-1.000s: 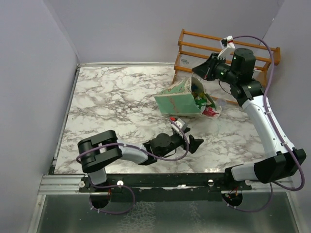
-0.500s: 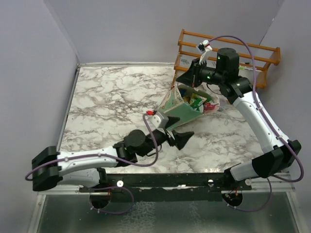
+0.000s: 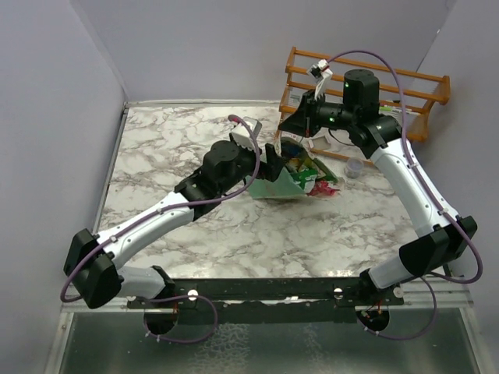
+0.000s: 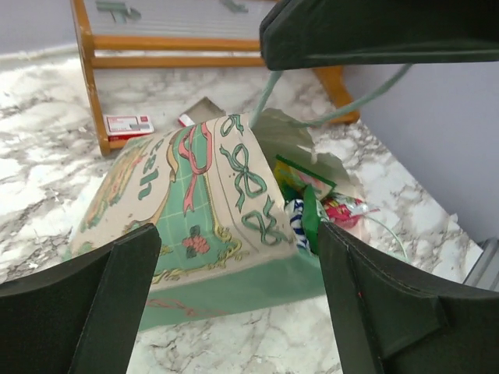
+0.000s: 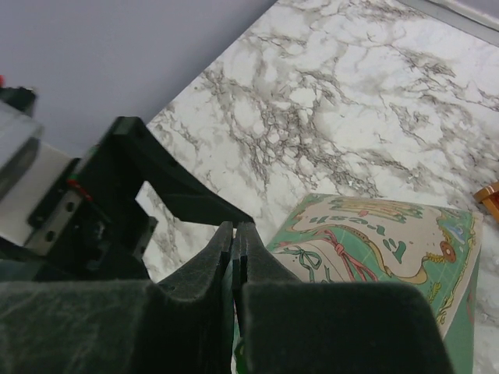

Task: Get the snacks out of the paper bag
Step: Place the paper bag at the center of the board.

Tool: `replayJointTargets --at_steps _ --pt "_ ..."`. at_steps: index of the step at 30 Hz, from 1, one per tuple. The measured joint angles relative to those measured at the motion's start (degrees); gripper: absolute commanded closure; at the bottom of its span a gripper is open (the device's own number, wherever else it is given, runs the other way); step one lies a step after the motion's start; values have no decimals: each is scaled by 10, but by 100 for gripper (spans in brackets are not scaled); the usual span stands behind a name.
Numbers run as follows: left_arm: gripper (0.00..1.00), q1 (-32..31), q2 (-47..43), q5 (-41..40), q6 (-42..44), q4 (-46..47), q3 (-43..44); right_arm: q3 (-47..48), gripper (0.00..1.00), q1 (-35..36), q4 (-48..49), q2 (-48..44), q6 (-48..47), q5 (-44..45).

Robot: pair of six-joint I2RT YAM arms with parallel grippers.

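The paper bag [image 3: 279, 185] lies on its side on the marble table, its printed mint-green face [image 4: 195, 202] up and its mouth toward the right. Snacks [image 3: 314, 178] spill from the mouth: a green packet [image 4: 301, 178], a red one [image 4: 343, 210] and a blue-and-white one [image 4: 298, 224]. My left gripper [image 3: 269, 162] is open at the bag's closed end. Its dark fingers [image 4: 390, 312] stand wide on either side of the bag's near edge, touching nothing. My right gripper [image 3: 288, 125] hangs above the mouth end, shut [image 5: 235, 230], with a thin green handle of the bag between its pads.
The wooden slatted rack [image 3: 366, 86] stands against the back wall right behind the bag, seen close in the left wrist view [image 4: 93, 47]. Small white-and-red cards [image 4: 129, 125] lie at its foot. A small clear cup [image 3: 355, 167] sits right of the bag. Grey walls enclose the table.
My left arm has swung from the near middle of the table up to the bag's closed end, its jaws narrowing slightly. The right gripper shifted left and the bag settled lower.
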Motion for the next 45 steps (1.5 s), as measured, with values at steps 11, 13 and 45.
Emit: replayJointTargets --at_steps 11,13,45 --pt "39 50 89 50 -26 -25 70 8 98 14 -20 4 -16 -11" --pt "40 55 96 50 -27 -29 87 8 97 15 -22 4 -19 -11" --pt "100 55 103 87 -60 97 52 -51 7 24 -20 -96 -14 141"
